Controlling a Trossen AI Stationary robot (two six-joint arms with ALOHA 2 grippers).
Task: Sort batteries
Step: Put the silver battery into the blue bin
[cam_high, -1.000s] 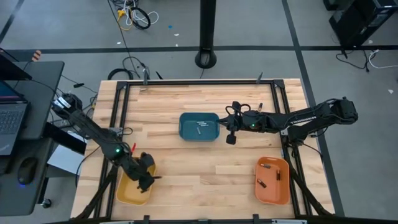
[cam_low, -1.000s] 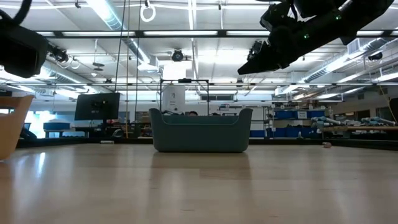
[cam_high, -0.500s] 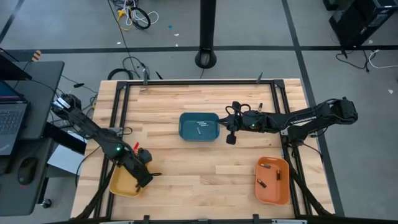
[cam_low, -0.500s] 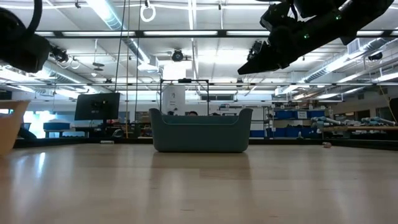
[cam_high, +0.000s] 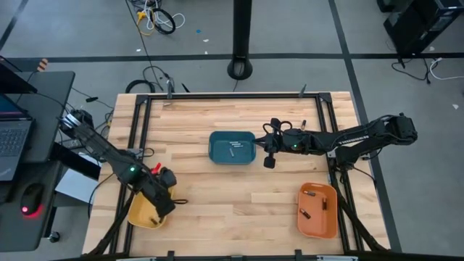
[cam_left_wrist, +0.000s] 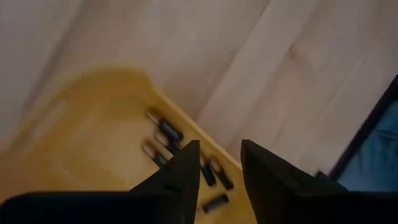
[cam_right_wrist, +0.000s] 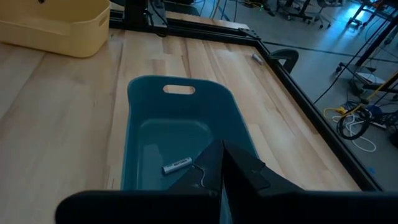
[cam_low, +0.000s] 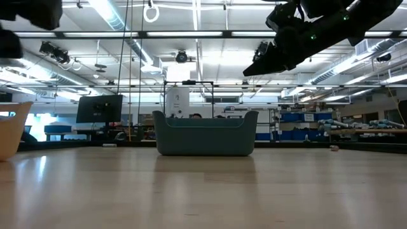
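Several batteries (cam_left_wrist: pixel 165 132) lie on the floor of a yellow tray (cam_high: pixel 139 210) at the table's near left. Above that tray, at its right side, my left gripper (cam_left_wrist: pixel 221 169) hangs open, pointing steeply down with nothing between its fingers. A few batteries lie in the teal tray (cam_high: pixel 232 138) at the table's middle. Just right of the teal tray my right gripper (cam_high: pixel 270 162) hovers shut and holds nothing; the low view shows it (cam_low: pixel 254 69) well above the table. The orange tray (cam_high: pixel 300 217) at the near right holds a few batteries (cam_high: pixel 305 212).
A black metal frame (cam_high: pixel 217 96) runs around the tabletop's edges. Bare wood (cam_high: pixel 239 196) lies between the three trays. Left of the table stands a desk with a laptop (cam_high: pixel 14 138).
My left gripper has risen from low over the yellow tray and tipped to point more steeply down, drifting a little toward the table's left and far edges. The yellow tray now stands slightly farther toward the left edge than a second ago.
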